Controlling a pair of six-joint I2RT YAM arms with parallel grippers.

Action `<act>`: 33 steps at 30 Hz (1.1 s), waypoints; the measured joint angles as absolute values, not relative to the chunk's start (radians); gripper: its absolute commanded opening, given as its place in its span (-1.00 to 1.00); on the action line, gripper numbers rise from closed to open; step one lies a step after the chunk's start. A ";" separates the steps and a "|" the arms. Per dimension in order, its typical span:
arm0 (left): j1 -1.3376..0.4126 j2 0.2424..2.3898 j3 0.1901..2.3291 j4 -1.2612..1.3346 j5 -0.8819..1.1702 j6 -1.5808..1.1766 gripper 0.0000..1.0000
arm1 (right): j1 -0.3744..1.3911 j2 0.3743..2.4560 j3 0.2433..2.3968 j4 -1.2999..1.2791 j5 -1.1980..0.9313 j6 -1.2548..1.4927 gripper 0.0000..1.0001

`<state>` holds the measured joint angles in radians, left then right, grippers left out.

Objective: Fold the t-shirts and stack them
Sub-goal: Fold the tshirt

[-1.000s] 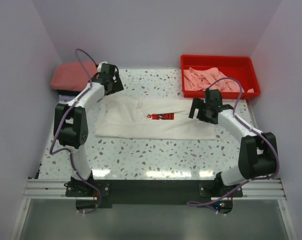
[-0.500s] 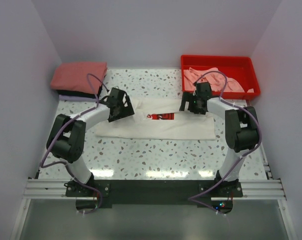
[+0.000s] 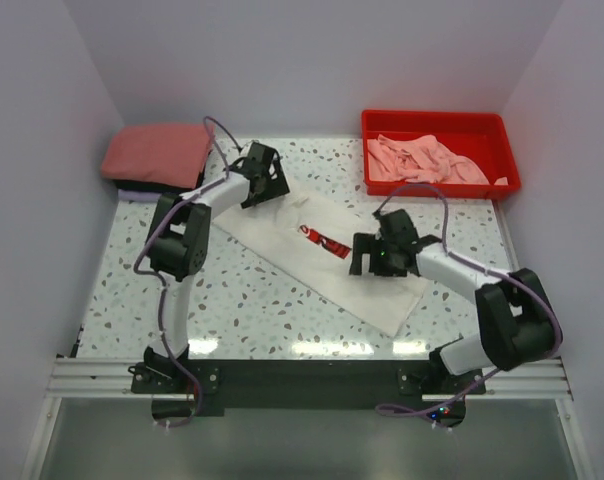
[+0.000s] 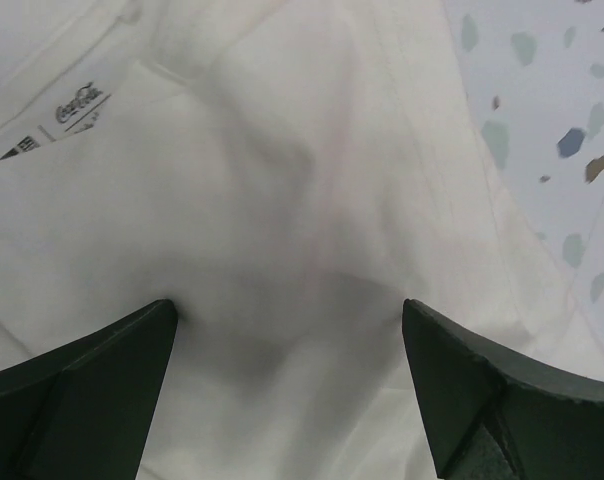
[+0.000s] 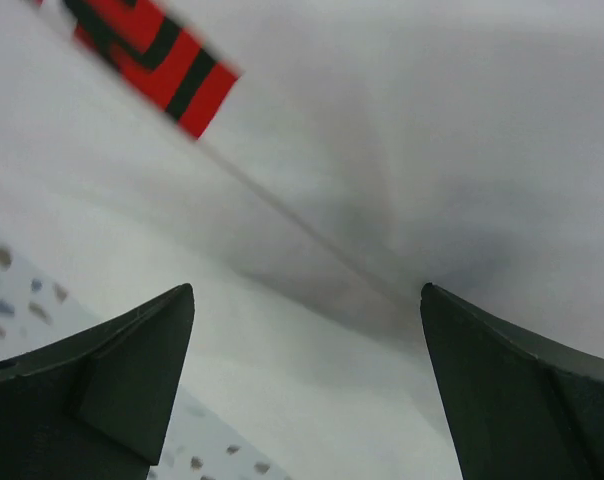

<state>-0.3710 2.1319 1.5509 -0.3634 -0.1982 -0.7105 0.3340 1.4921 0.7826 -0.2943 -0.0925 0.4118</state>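
- The white t-shirt (image 3: pixel 282 230) lies flat on the bench (image 3: pixel 232 300), a long folded band running slantwise from the far left to the near right.
- Its red print (image 3: pixel 322 241) faces up at about the middle of the band.
- The left claw (image 4: pixel 289 315) hangs over the far left end of the shirt. Its jaws stand wide apart with nothing caught between them.
- In the left wrist view, white cloth fills the gap between the dark fingers (image 4: pixel 82 390). A neck label (image 4: pixel 77 103) with script lettering shows at the upper left, and the speckled bench shows past the shirt's edge on the right.
- The right claw (image 5: pixel 307 295) is over the near right part of the shirt, just beside the print. It is likewise spread wide and holds nothing.
- In the right wrist view the cloth under it is smooth, with a soft shadow in the gap. The print sits at the upper left and a bit of bench at the lower left.
- I cannot tell whether either claw's tips touch the cloth or hang just above it.
- At the far left corner, well apart from the white shirt, a folded salmon-red t-shirt (image 3: pixel 157 152) tops a stack, with a black t-shirt (image 3: pixel 132 186) under it.
- At the far right, loose pink t-shirts (image 3: pixel 422 160) lie heaped in a red tray (image 3: pixel 432 120).
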 measured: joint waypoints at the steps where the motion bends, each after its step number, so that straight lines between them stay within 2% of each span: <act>1: -0.377 2.182 1.623 -0.374 -0.197 -0.710 1.00 | 0.390 1.454 0.754 -0.316 -0.095 0.426 0.98; 5: -0.418 2.355 1.902 -0.420 -0.191 -0.699 1.00 | 0.680 1.332 0.643 -0.335 -0.204 0.520 0.98; 9: -0.461 2.469 2.092 -0.450 -0.151 -0.700 1.00 | 0.862 1.308 0.618 -0.323 -0.276 0.593 0.98; 16: -0.482 2.535 2.185 -0.401 -0.054 -0.743 1.00 | 1.095 1.437 0.715 -0.291 -0.385 0.607 0.98; 20: -0.477 2.555 2.211 -0.376 -0.021 -0.767 1.00 | 1.145 1.477 0.818 -0.325 -0.369 0.582 0.98; 25: -0.476 2.573 2.222 -0.330 0.001 -0.776 1.00 | 1.143 1.457 0.957 -0.502 -0.126 0.556 0.98; 33: -0.461 2.646 2.298 -0.228 0.067 -0.790 1.00 | 1.121 1.384 0.969 -0.596 0.017 0.562 0.98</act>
